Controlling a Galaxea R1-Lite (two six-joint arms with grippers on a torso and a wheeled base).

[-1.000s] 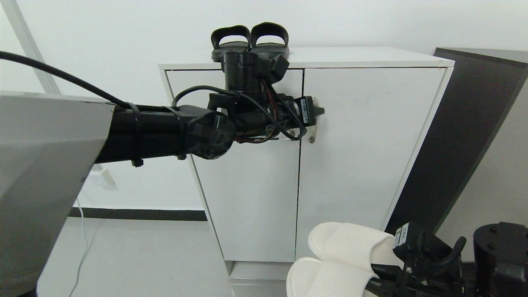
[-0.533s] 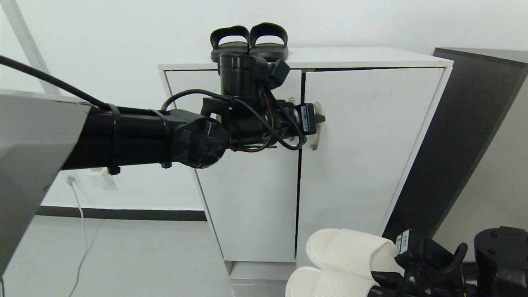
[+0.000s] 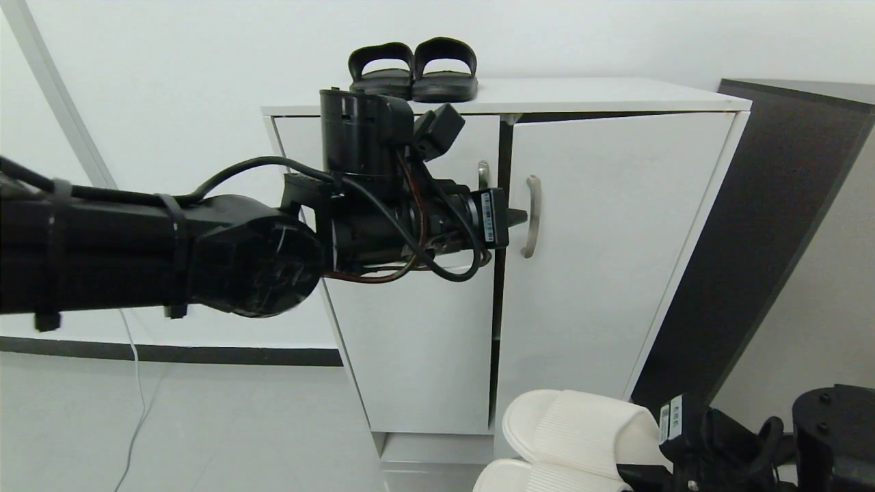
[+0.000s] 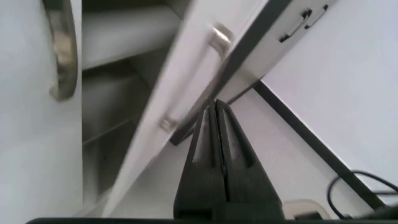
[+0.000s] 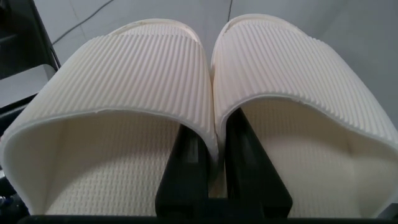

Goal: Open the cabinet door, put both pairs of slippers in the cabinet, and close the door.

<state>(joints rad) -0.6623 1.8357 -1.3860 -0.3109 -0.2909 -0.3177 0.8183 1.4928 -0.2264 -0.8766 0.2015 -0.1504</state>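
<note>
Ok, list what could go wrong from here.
1. The left gripper is shut beside the handle, not around it; it could slip off the barely open right door.
2. The right gripper pinches the white slippers only by their inner strap edges; they might drop.

The left arm [image 3: 137, 260] is a thick black tube ringed by cable ties [image 3: 176, 260], with black and reddish cables [image 3: 417, 263] looping past a cylindrical housing [image 3: 355, 130]. White labels [image 3: 487, 217] sit behind the slim black left gripper [image 3: 519, 217] and on the black right arm [image 3: 830, 430].
</note>
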